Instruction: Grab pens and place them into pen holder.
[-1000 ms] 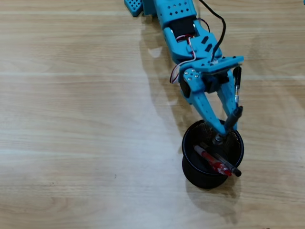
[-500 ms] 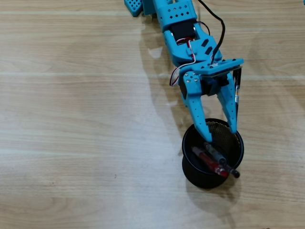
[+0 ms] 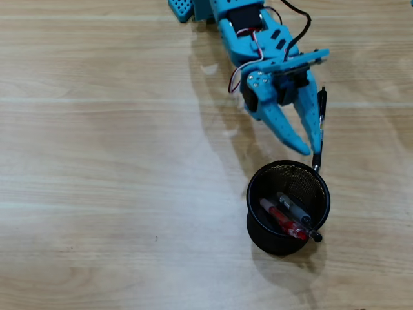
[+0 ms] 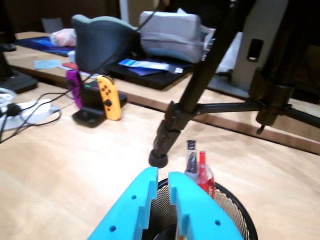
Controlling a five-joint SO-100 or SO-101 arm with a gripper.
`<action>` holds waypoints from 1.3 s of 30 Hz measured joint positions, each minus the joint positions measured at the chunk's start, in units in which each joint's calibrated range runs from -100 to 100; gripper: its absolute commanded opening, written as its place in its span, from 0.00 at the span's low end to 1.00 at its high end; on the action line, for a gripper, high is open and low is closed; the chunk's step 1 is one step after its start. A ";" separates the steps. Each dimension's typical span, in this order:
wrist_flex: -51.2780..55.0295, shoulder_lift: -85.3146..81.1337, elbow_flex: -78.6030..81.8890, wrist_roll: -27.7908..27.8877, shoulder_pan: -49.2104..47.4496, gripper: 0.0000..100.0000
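Note:
The black wire-mesh pen holder stands on the wooden table, its rim also low in the wrist view. Inside it lean a red pen and a grey-and-clear pen, with a black end poking over the rim. The wrist view shows the red pen and a clear-topped pen sticking up. My blue gripper hovers just beyond the holder's far rim, empty, its jaws a narrow gap apart. Another dark pen lies on the table beside the gripper's left finger.
The arm's base is at the top edge of the overhead view. In the wrist view a black tripod leg stands just past the holder. Further off are game controllers on a dock and cables.
The pen held a second ago was released into the holder. The jaws spread, then drew up and back out of the cup and narrowed.

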 measured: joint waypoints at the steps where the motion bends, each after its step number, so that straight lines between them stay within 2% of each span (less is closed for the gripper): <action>1: 0.00 -1.70 1.86 0.00 0.00 0.02; 8: 0.00 -13.74 15.80 0.05 -0.63 0.02; 11: 4.67 -19.76 20.86 1.30 -0.99 0.02; 21: 42.21 -38.17 22.28 1.82 -5.41 0.02; 26: 54.76 -41.73 22.28 2.03 -8.84 0.02; 34: 58.39 -41.56 22.37 2.03 -12.99 0.02; 39: 58.39 -33.16 18.20 2.03 -13.98 0.02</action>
